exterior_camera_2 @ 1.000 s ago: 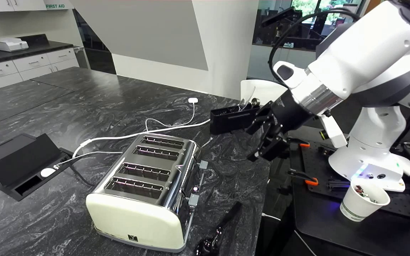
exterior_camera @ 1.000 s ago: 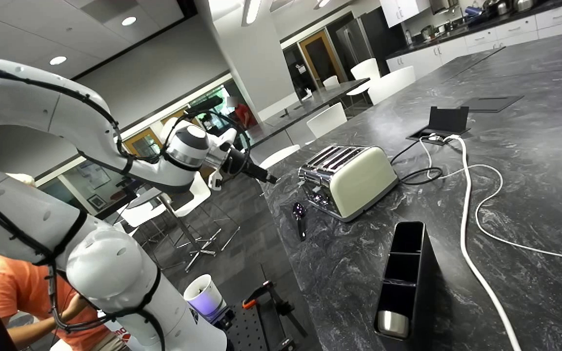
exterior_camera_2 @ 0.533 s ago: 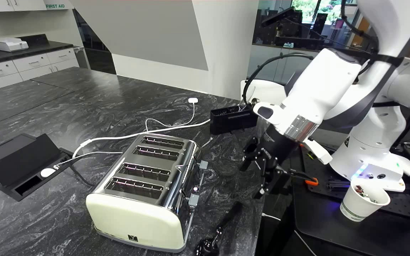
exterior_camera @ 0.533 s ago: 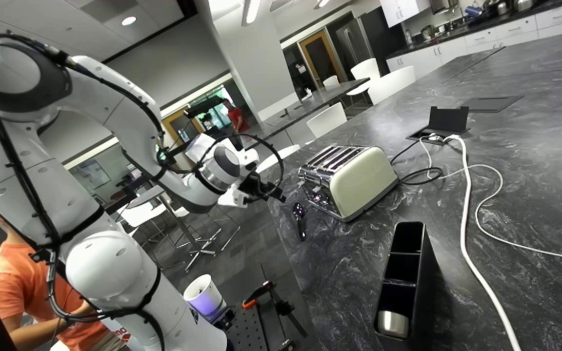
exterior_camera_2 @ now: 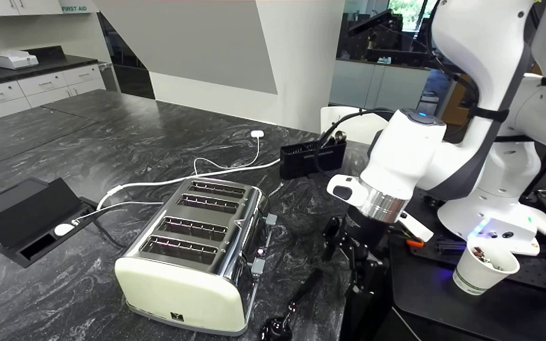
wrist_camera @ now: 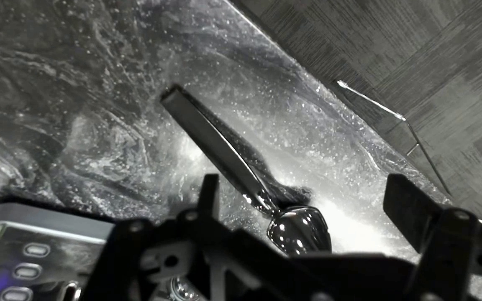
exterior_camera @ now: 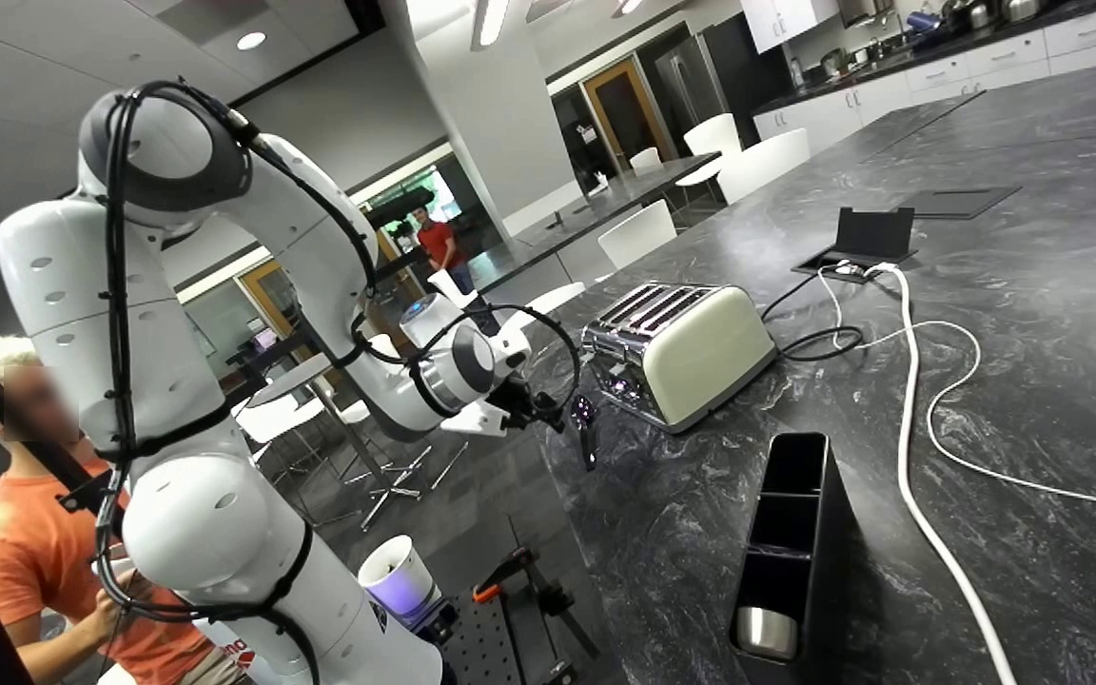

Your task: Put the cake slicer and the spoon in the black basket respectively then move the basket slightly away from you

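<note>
The gripper (wrist_camera: 303,184) is standing wide and empty while the spoon (wrist_camera: 245,179) is lying near the robot-side edge of the surface (wrist_camera: 98,125), so secure pickup is probably requiring jaws squared across the handle before descent.

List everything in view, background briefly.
divided basket: 1, black, marbled counter
unidentified item: at least 1, silvery, basket's end
four-slot toaster: 1, cream and chrome, counter
spoon: 1, black and silvery, beside toaster
power box: 1, black, in counter
cables: several, white and black, counter
paper cup: 1, white, robot stand
chairs, cabinets: several, white, background
people: 2, orange and red shirts, background
Panda arm: 1, white, beside counter
gripper: 1, black, open near spoon
</note>
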Motion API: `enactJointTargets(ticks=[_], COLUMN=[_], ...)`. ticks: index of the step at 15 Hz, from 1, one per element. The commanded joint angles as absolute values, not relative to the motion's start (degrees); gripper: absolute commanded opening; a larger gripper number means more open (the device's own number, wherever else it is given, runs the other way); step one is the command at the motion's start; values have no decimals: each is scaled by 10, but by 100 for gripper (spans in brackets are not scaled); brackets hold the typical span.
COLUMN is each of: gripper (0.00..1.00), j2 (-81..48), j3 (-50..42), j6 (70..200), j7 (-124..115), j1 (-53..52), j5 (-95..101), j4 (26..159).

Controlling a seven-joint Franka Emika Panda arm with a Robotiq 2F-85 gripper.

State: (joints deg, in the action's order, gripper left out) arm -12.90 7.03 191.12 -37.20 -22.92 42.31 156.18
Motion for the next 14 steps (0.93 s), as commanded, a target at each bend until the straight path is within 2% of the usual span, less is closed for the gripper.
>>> enactJointTargets(ticks=[1,2,3,8,11,14], gripper=[100,100,100,100,100,100], j2=[-124,-124,-128,-136,-165,-200], j3=[144,160,136,140,172,245], j6=[1865,1833,1805,1679,1698,1688], j7=[-234,-191,-228,-180,-56,63], j1=[-200,-203,-224,-244,-210,-130], j5=[288,247,306,331,261,204], j4=[1562,1551,1532,1476,1461,1441])
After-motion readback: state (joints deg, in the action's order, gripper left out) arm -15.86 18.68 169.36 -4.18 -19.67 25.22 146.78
